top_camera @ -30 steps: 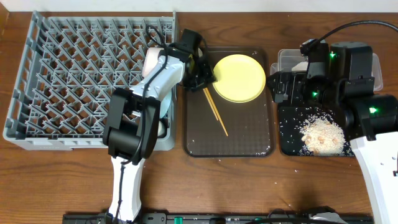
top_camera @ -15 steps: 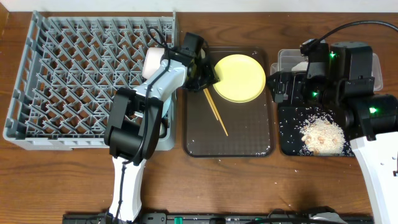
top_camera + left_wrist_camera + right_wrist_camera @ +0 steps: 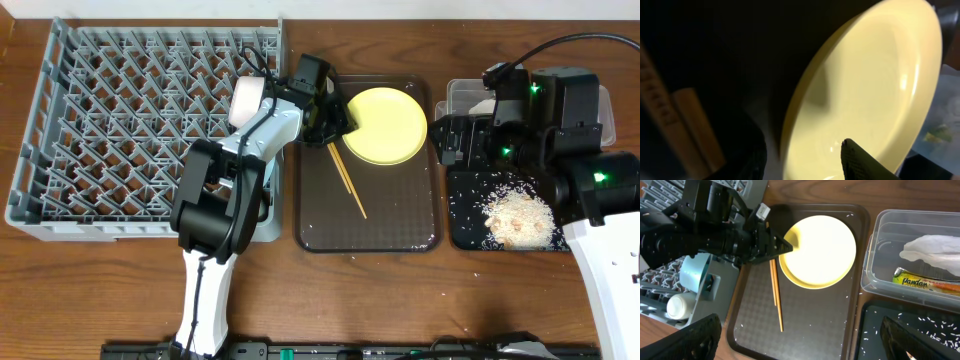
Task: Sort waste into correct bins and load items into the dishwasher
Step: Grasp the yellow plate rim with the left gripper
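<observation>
The round yellow plate [image 3: 388, 125] lies flat at the back of the dark brown serving tray [image 3: 400, 225]. My left gripper [image 3: 338, 120] is at the plate's left edge. In the left wrist view, the left gripper [image 3: 801, 150] stands open astride the plate [image 3: 875, 90] rim, one finger over the plate's inside. Wooden chopsticks [image 3: 347, 180] lie on the tray beside it. My right gripper [image 3: 807, 347] hangs open and empty above the tray's right side. The grey dishwasher rack [image 3: 120, 120] stands at the left, holding a blue bowl [image 3: 694, 272] and a white cup [image 3: 679, 305].
The clear tub [image 3: 875, 275] holds a crumpled napkin [image 3: 935, 247] and a green-and-yellow wrapper [image 3: 925, 277]. The black tray [image 3: 462, 225] at the right carries a heap of rice scraps [image 3: 518, 218]. Stray grains dot the brown tray. My right arm [image 3: 560, 110] looms over the tub.
My left gripper has slid a little to the right, onto the plate's edge. The right arm has stayed still.
</observation>
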`<action>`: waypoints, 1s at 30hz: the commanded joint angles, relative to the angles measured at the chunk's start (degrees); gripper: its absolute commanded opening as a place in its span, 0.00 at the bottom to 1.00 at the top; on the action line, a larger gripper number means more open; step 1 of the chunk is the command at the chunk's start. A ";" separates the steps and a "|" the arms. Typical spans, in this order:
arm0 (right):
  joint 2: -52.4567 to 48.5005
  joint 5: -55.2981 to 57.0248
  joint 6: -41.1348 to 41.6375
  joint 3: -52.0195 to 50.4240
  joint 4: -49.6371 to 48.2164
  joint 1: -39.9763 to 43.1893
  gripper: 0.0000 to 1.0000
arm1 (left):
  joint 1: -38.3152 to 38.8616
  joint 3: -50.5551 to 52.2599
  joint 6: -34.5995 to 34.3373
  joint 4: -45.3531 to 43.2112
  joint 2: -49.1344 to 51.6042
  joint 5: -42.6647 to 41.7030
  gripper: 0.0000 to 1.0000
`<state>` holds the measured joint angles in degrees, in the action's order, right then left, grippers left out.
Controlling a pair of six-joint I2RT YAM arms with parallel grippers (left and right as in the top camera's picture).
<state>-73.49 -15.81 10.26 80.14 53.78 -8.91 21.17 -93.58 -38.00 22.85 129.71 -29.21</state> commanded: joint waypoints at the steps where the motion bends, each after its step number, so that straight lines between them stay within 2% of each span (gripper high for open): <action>1: -0.02 0.17 0.59 0.35 0.02 0.04 0.99 | 0.07 0.70 -1.86 0.76 4.79 -0.46 0.53; 18: -0.02 0.15 0.59 0.35 0.02 0.04 0.99 | 0.07 1.86 -4.79 1.20 7.93 -1.40 0.52; 24: -0.02 0.15 0.59 0.35 0.02 0.04 0.99 | 0.07 3.80 -6.78 -0.09 8.24 -1.18 0.44; 26: -0.02 0.17 0.59 0.35 0.02 0.04 0.99 | 0.07 3.96 -6.95 -0.33 8.55 -1.20 0.38; 30: -0.02 0.15 0.59 0.35 0.02 0.04 0.99 | 0.07 4.00 -6.93 -0.72 8.63 -1.18 0.08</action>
<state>-73.49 -15.81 10.26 80.14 53.78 -8.91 20.56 -93.17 -44.23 20.51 132.14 -34.63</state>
